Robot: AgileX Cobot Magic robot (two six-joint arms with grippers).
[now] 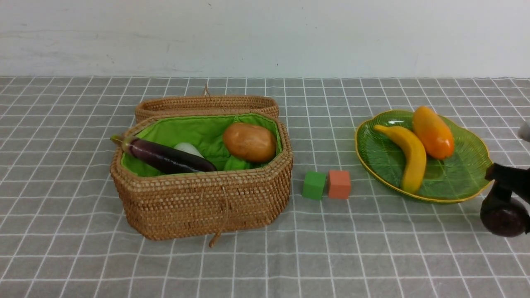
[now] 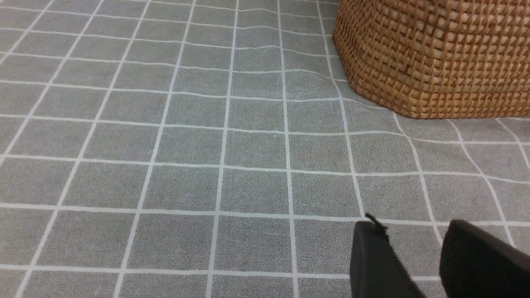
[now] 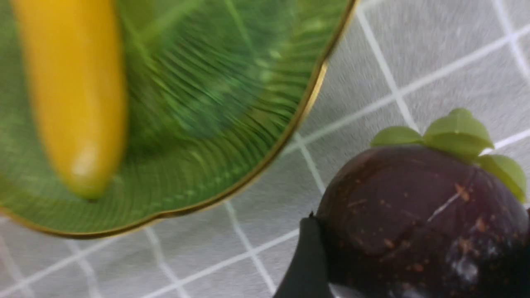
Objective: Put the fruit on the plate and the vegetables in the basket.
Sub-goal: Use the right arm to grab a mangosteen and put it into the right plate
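Note:
My right gripper (image 1: 506, 198) is open around the round dark maroon fruit (image 1: 502, 217), just off the near right rim of the green plate (image 1: 459, 169). In the right wrist view the fruit (image 3: 414, 198), with green leaves on top, fills the space between the fingers (image 3: 308, 260). The banana (image 1: 410, 155) and mango (image 1: 432, 132) lie on the plate. The basket (image 1: 198, 203) holds the eggplant (image 1: 165, 157), the potato (image 1: 249, 142), a white vegetable (image 1: 188, 149) and a green one (image 1: 238, 163). My left gripper (image 2: 410, 225) is open over bare cloth, near the basket (image 2: 434, 54).
A green cube (image 1: 314, 185) and an orange cube (image 1: 339, 184) sit side by side on the cloth between basket and plate. The basket's lid (image 1: 207, 104) lies open behind it. A white wall runs along the back of the table.

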